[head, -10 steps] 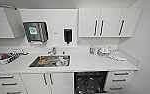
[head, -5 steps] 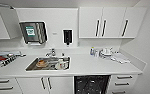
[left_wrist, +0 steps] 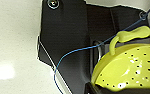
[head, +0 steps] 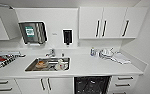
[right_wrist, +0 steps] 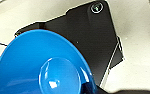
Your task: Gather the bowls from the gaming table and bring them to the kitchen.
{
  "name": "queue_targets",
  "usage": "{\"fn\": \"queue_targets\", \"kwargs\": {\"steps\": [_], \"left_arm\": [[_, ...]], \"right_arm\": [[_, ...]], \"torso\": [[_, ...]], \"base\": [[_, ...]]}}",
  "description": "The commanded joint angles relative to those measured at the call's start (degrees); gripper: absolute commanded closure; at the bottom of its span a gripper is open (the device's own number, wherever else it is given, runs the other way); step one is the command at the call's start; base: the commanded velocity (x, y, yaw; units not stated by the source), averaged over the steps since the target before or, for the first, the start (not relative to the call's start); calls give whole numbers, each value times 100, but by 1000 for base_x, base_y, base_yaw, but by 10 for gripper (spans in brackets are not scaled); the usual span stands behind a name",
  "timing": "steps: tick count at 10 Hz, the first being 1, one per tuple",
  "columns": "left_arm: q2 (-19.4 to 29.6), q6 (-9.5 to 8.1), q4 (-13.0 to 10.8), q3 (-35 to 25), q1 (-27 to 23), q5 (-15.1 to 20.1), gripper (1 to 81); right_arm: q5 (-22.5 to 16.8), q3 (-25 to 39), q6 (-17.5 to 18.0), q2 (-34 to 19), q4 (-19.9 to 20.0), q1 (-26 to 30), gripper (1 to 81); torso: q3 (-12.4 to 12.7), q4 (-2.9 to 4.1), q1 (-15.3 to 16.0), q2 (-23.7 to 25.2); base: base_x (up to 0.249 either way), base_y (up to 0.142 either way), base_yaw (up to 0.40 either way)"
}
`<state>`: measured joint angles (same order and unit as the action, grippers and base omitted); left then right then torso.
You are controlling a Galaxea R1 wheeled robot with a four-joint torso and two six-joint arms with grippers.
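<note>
Nearest, carried at the wrists: bright blue round plastic bowl (right_wrist: 41, 67) close under the right pincer, yellow-green perforated plastic bowl (left_wrist: 128, 70) with a loop handle under the left; cannot tell how either pincer's fingers stand. Probably light, stiff, slick-glazed, hardly fragile; best pinched across the rim, or by that handle. Farther off, the kitchen's white worktop (head: 91, 67), steel sink (head: 49, 64) inset left of its middle, white cabinets (head: 103, 22) beyond.
</note>
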<state>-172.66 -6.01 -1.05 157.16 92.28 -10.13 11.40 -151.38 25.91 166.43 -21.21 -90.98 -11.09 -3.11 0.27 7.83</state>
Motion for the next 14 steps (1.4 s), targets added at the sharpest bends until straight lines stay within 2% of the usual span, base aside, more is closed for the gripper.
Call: {"fn": "queue_targets", "kwargs": {"steps": [1, 2, 4, 5, 6, 7, 9, 10, 13, 14], "left_arm": [[108, 3, 17, -27, -83, 301, 811], [195, 12, -44, -106, -13, 267, 811], [530, 21, -115, -599, 75, -33, 811], [871, 21, -132, -1106, 93, -50, 811], [1247, 3, -132, -1622, 93, -120, 811], [1593, 3, -124, -2101, 102, -200, 811], [2296, 3, -132, -3112, 102, -235, 811], [2601, 3, -132, -3513, 102, -322, 811], [3351, -5, -71, -4167, 75, -349, 811], [3562, -23, -62, -4334, 75, -499, 811]], "right_arm": [[-191, 391, 11, -353, -6, 93, 811], [-182, 836, 11, -675, -22, 31, 811], [-156, 1819, 11, -1369, -22, -22, 811], [-164, 2288, 11, -1705, -22, -13, 811], [-164, 2447, 11, -1820, -22, 13, 811], [-155, 2474, 11, -1865, -23, 22, 811], [-120, 2466, 11, -1935, -23, 93, 811], [-68, 2509, 11, -2013, -6, 145, 811], [-41, 2632, 11, -2216, -6, 241, 811], [-41, 2641, 11, -2234, -6, 268, 811]], "torso": [[0, 0, 0, 0], [0, 0, -2, 0], [0, 0, -2, 0], [0, 0, -2, 0], [0, 0, -2, 0], [-518, 0, -2, 0], [-666, 0, -6, 2], [-825, 0, -9, 2], [-1398, 0, -6, 0], [-1608, 0, -6, 0]], "base": [[0, 0, 0], [0, 0, 0], [0, 0, 0], [0, 0, 0], [0, 0, 0], [0, 0, 0], [0, 0, 0], [0, 0, 0], [0, 0, 0], [0, 0, 0]]}}
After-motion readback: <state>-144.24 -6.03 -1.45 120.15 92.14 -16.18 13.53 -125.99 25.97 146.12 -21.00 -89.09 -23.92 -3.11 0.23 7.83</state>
